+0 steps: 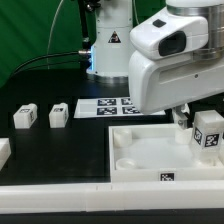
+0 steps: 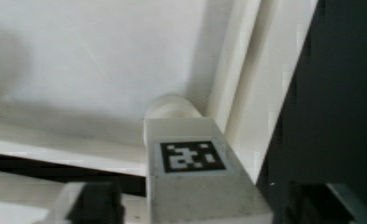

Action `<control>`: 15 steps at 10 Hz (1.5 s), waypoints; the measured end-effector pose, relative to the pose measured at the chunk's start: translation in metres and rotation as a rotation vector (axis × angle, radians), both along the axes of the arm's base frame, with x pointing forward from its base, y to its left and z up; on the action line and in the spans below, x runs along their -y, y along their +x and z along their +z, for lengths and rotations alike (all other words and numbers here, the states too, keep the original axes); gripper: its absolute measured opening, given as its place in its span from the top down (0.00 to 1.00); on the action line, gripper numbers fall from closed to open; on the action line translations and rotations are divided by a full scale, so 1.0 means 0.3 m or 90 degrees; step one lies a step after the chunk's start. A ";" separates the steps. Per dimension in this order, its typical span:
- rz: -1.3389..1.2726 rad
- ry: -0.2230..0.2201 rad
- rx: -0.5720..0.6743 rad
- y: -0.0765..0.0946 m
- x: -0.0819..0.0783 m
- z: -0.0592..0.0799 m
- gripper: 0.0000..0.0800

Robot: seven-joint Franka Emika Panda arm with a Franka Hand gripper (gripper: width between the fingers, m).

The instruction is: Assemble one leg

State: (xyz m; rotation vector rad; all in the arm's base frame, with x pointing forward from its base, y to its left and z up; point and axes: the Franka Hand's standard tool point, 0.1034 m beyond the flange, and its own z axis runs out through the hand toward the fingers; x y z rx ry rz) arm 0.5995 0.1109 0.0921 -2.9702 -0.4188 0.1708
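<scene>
In the wrist view one leg (image 2: pixel 198 165), a white block with a black-and-white tag, stands between my fingers (image 2: pixel 102 205). Its rounded end sits at a corner of the large white panel (image 2: pixel 91 90). My gripper (image 2: pixel 206 215) is open: a light strip shows between the left finger and the leg. In the exterior view the gripper (image 1: pixel 181 120) is over the panel's (image 1: pixel 150 155) near right corner, with this leg (image 1: pixel 184 131) just below it. Two more legs (image 1: pixel 25 117) (image 1: pixel 57 115) stand on the black table at the left. Another leg (image 1: pixel 208 133) stands at the panel's right.
The marker board (image 1: pixel 105 106) lies behind the panel. A white block (image 1: pixel 3 152) sits at the exterior view's left edge. A long white bar (image 1: pixel 60 195) runs along the front. The arm's white body (image 1: pixel 170 60) hides the right back.
</scene>
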 end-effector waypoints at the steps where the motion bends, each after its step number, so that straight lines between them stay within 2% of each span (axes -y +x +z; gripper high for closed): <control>1: 0.000 0.000 0.000 0.000 0.001 0.000 0.47; 2: 0.010 0.001 0.001 0.001 0.004 0.000 0.63; 3: 0.034 0.005 0.004 0.001 0.006 0.000 0.63; 7: -0.047 -0.004 -0.005 0.001 0.002 0.000 0.63; 9: -0.150 -0.016 -0.019 0.000 -0.001 0.000 0.63; 15: -0.658 -0.061 -0.089 0.000 -0.032 -0.001 0.63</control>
